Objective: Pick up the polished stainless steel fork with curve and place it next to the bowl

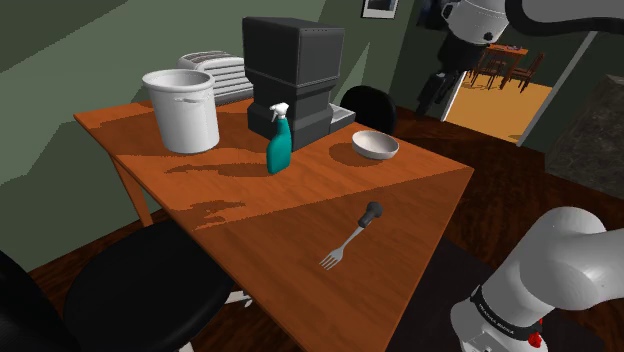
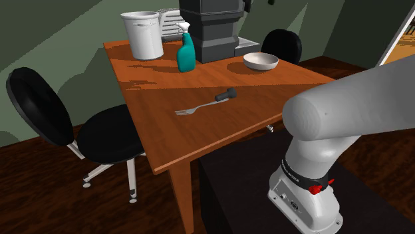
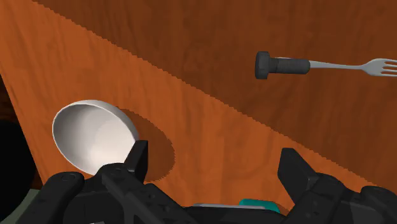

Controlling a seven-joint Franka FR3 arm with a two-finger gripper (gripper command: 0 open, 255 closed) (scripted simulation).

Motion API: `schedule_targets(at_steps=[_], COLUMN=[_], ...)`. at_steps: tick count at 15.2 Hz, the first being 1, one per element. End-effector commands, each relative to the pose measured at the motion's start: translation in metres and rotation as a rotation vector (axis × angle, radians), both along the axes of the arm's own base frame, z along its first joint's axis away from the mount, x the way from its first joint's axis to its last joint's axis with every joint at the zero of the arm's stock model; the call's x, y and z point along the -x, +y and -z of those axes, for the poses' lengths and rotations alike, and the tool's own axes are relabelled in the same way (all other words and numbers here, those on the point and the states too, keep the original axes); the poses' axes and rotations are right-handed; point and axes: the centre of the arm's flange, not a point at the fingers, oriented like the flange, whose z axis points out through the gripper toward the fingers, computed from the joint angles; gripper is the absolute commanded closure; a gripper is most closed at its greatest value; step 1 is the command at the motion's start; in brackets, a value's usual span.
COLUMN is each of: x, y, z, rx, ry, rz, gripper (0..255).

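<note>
The one trace of writing is a short row of small white letters on the dark band (image 1: 497, 308) that rings the white arm (image 1: 566, 262) low down, just beside a red tab (image 1: 541, 326) on the same joint. It shows in the shoulder view and again in the second exterior view, where it curves round the band. The letters are too small to make out. They may be a maker's name, but no word can be read with certainty, and nothing else carries legible text, numbers or signs
</note>
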Motion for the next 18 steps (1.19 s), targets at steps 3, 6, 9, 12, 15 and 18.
schedule_targets(at_steps=[3, 6, 9, 12, 15, 18], x=[-0.012, -0.028, -0.041, -0.05, -0.056, -0.057], y=[0.01, 0.028, 0.048, 0.069, 0.092, 0.115], z=[0.018, 0.046, 0.075, 0.103, 0.132, 0.16], rx=[-0.002, -0.006, -0.01, -0.014, -0.017, -0.021], ry=[0.016, 0.039, 0.063, 0.086, 0.11, 0.133], rz=[-0.095, -0.236, -0.378, -0.52, -0.662, -0.804], gripper=[0, 0, 0, 0, 0, 0])
